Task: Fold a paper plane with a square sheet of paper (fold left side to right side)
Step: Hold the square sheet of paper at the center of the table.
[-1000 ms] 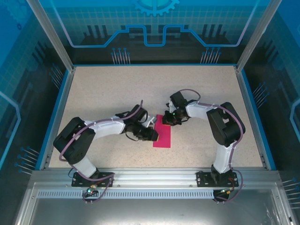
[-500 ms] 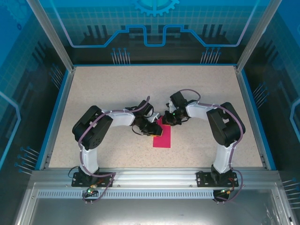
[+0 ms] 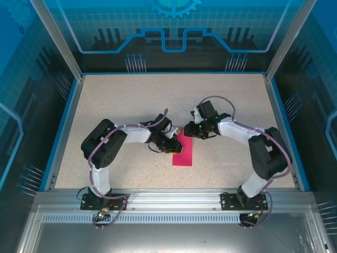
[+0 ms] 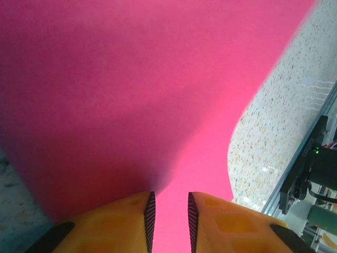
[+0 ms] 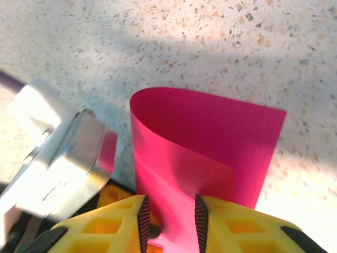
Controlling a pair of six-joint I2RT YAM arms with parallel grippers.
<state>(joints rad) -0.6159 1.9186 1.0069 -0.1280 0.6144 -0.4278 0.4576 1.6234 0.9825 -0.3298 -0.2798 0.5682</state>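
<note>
The square sheet of paper [image 3: 182, 153] lies mid-table, folded over into a narrow magenta strip. In the right wrist view the paper [image 5: 210, 132] has a curled, loose fold on its left side and a top layer that lifts off the table. My left gripper [image 3: 175, 146] is at the strip's upper left. Its yellow fingers [image 4: 131, 221] stand slightly apart right over the pink paper [image 4: 158, 95]. My right gripper [image 3: 189, 132] is at the strip's top end, open, and the raised layer lies below the empty gap of the right gripper [image 5: 171, 221]. The left arm's silver wrist [image 5: 58, 158] sits close beside it.
The speckled beige table [image 3: 131, 100] has a blue raised rim [image 3: 63, 126] and blue transparent walls around it. An aluminium rail [image 3: 168, 197] with both arm bases runs along the near edge. The rail [image 4: 308, 168] also appears past the paper's right side.
The left arm drew its elbow in and set its gripper at the strip's upper left. The right arm swung its elbow out to the right and its gripper shifted slightly back. The paper stayed put.
</note>
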